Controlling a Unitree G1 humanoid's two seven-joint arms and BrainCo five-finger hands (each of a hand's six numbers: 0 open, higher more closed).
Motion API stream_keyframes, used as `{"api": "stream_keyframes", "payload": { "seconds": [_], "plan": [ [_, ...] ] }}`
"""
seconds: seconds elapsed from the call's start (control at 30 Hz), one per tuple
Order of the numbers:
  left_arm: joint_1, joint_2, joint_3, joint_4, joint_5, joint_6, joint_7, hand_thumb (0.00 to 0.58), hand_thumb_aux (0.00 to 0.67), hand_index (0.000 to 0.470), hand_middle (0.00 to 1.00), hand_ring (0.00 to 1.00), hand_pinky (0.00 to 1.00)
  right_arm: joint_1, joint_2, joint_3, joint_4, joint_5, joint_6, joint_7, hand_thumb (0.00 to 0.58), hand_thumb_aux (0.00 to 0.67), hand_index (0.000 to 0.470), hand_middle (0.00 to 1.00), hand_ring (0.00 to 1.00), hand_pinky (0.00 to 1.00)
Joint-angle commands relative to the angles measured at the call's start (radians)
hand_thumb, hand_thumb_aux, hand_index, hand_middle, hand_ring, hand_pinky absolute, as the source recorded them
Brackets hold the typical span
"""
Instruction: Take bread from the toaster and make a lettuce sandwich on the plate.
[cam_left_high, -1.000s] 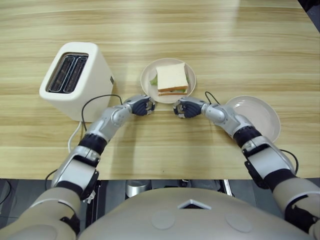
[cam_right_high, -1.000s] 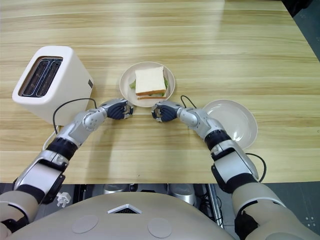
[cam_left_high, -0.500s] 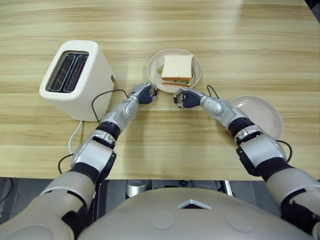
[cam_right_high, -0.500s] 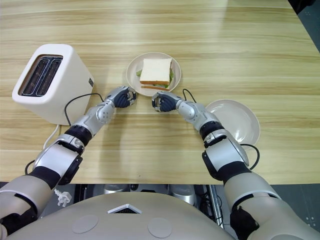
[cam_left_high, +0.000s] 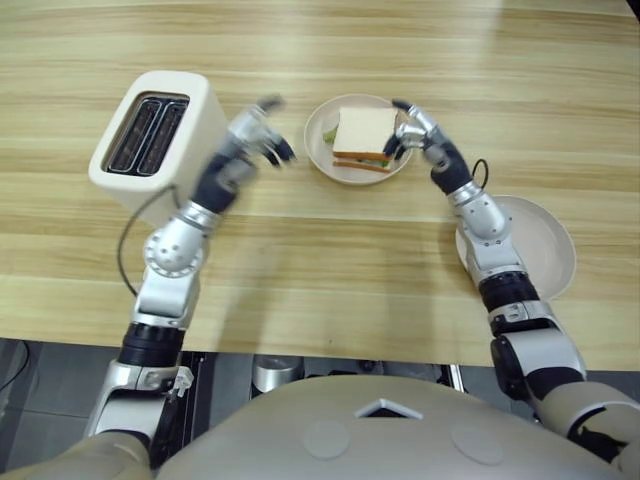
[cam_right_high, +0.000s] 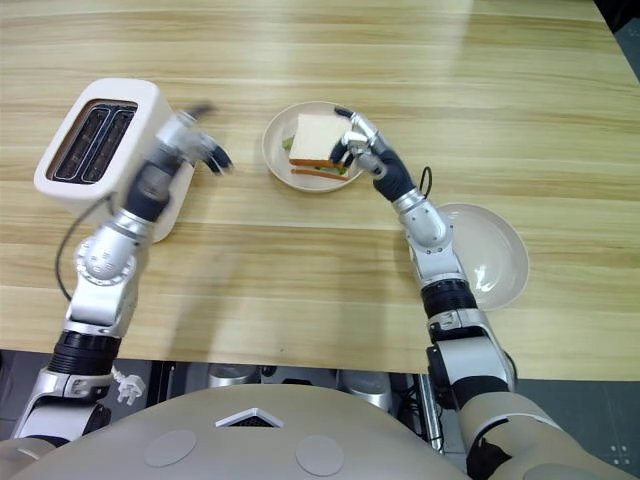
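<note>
Pale wood planks make up the table (cam_left_high: 400, 40), their grain running left to right. On it stands 1 cream toaster (cam_left_high: 150, 140) at the left, upright. Its 2 dark slots (cam_left_high: 148, 133) lie side by side, and their long axis runs away from the robot, leaning slightly to the right.

There are 2 round plates. 1 plate (cam_left_high: 316, 150) sits near the table's middle, right of the toaster and apart from it, and holds 1 sandwich (cam_left_high: 362, 135). The sandwich is 2 slices of white bread stacked flat, almost square, with its layered edge facing the robot. Green lettuce (cam_left_high: 329, 133) shows between the slices and pokes out on the left side. The other plate (cam_left_high: 545, 250) lies nearer the robot at the right, partly under the right forearm.

The left hand (cam_left_high: 255, 135) is blurred. It hovers between the toaster and the sandwich plate with its fingers spread, holding nothing. The right hand (cam_left_high: 418, 130) is in the air, well above the sandwich's height. Its fingers are uncurled and fanned out, without closing on anything.
</note>
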Motion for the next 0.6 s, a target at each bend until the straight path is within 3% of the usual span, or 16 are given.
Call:
{"api": "stream_keyframes", "payload": {
  "seconds": [0.03, 0.33, 0.6],
  "plan": [
    [-0.047, -0.048, 0.051, 0.156, 0.112, -0.005, 0.122, 0.0, 0.0, 0.0, 0.0, 0.0, 0.0, -0.014, 0.062, -0.051, 0.044, 0.008, -0.089, -0.069, 0.0, 0.0, 0.0, 0.0, 0.0, 0.0],
    [-0.134, -0.17, -0.003, 0.354, 0.217, -0.116, 0.156, 0.0, 0.0, 0.0, 0.0, 0.0, 0.0, -0.094, 0.122, -0.12, 0.254, -0.148, -0.366, -0.295, 0.0, 0.0, 0.0, 0.0, 0.0, 0.0],
    [-0.102, -0.189, -0.018, 0.388, 0.31, -0.195, 0.194, 0.0, 0.0, 0.0, 0.0, 0.0, 0.0, -0.1, 0.131, -0.129, 0.28, -0.186, -0.429, -0.36, 0.0, 0.0, 0.0, 0.0, 0.0, 0.0]
  ]
}}
